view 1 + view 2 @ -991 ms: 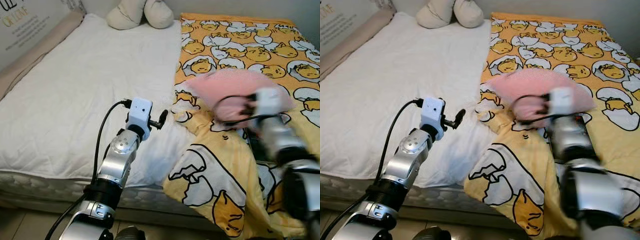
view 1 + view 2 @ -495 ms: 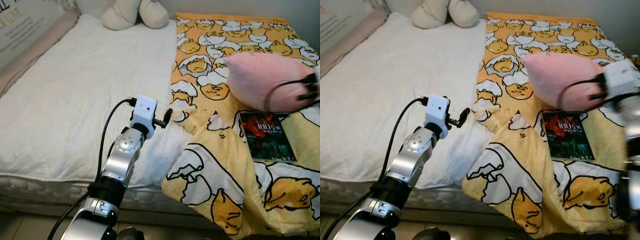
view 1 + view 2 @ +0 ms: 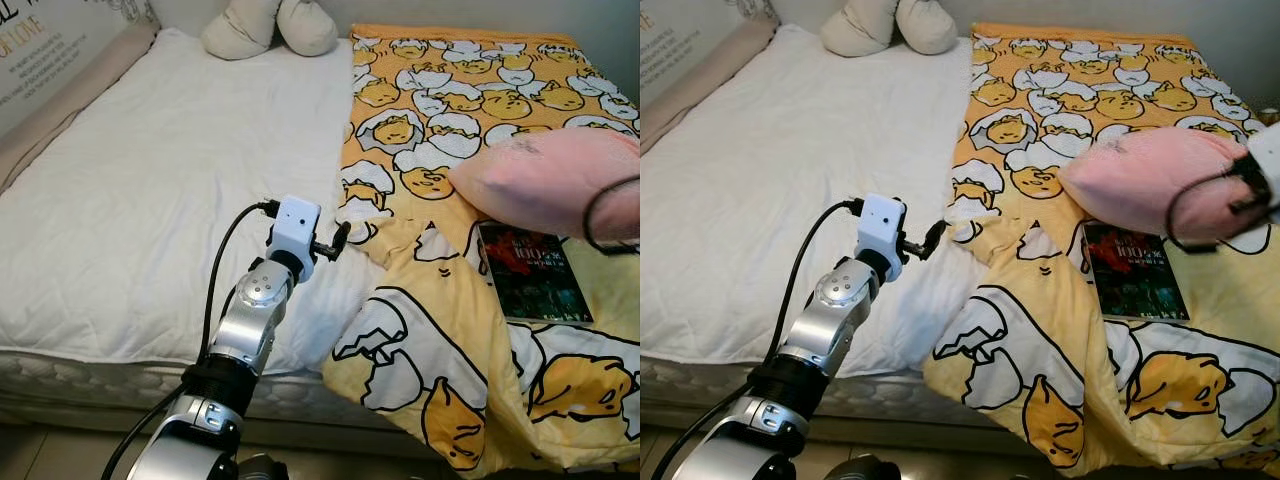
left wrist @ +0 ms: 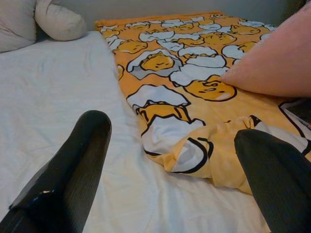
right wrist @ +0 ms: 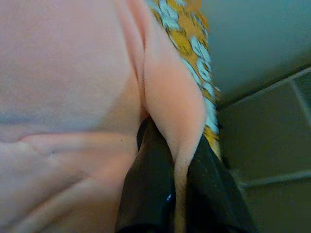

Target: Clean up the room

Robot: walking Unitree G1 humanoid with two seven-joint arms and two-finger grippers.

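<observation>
A pink pillow (image 3: 545, 180) hangs over the right side of the bed, above the yellow egg-print blanket (image 3: 440, 340). My right gripper (image 5: 172, 141) is shut on a fold of the pillow's edge, and its wrist shows at the right border (image 3: 1265, 160). A dark book (image 3: 530, 275) lies flat on the blanket just under the pillow. My left gripper (image 3: 338, 238) is open and holds nothing, hovering where the white sheet (image 3: 170, 170) meets the crumpled blanket edge (image 4: 194, 145).
Two cream pillows (image 3: 270, 25) rest at the head of the bed. A padded panel with lettering (image 3: 40, 60) runs along the bed's left side. The blanket drapes over the near mattress edge (image 3: 100, 380), with floor below.
My right gripper has carried the pink pillow up and to the right, uncovering the book. The left arm has edged to the right a little.
</observation>
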